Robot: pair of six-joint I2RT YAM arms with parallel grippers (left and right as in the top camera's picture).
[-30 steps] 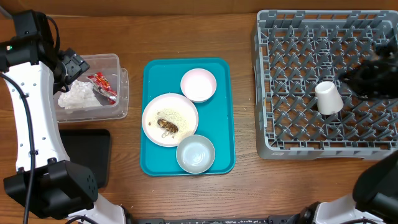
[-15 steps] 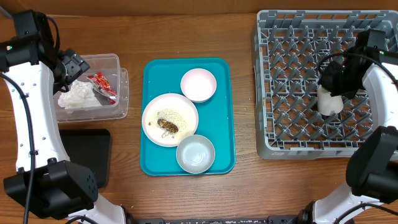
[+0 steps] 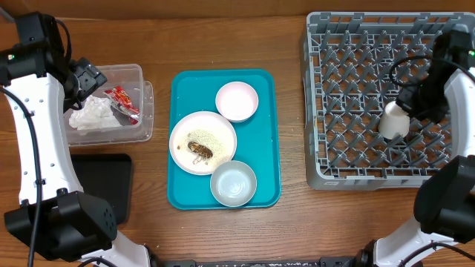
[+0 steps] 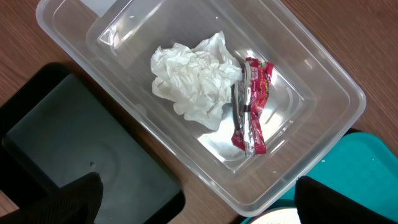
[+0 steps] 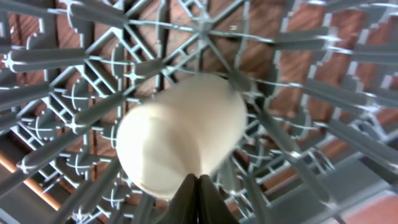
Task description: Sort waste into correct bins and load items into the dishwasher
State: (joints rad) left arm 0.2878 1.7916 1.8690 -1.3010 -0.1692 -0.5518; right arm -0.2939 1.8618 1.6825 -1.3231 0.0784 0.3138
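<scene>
at the bench's left edge the left gripper (image 3: pixel 85 78) hangs over the clear tub (image 3: pixel 145 111), its fingers spread wide and holding nothing. in the tub lie the crumpled napkin (image 4: pixel 194 84) and, touching its right side, the red-and-white wrapper (image 4: pixel 254 106). the black tray (image 3: pixel 100 178) sits just beside the tub, toward the front-left corner. mid-bench, the teal tray (image 3: pixel 182 85) carries the pink saucer (image 3: pixel 237 101) at its far edge, the white plate (image 3: pixel 185 133) with brown scraps (image 3: pixel 199 152) and crumbs, and the bowl (image 3: pixel 233 183) at its front edge. the dish rack (image 3: pixel 349 74) fills the far right corner; the white cup (image 3: pixel 390 123) rests tilted among pegs near its middle, the right gripper (image 5: pixel 198 186) pressed together just beside it.
</scene>
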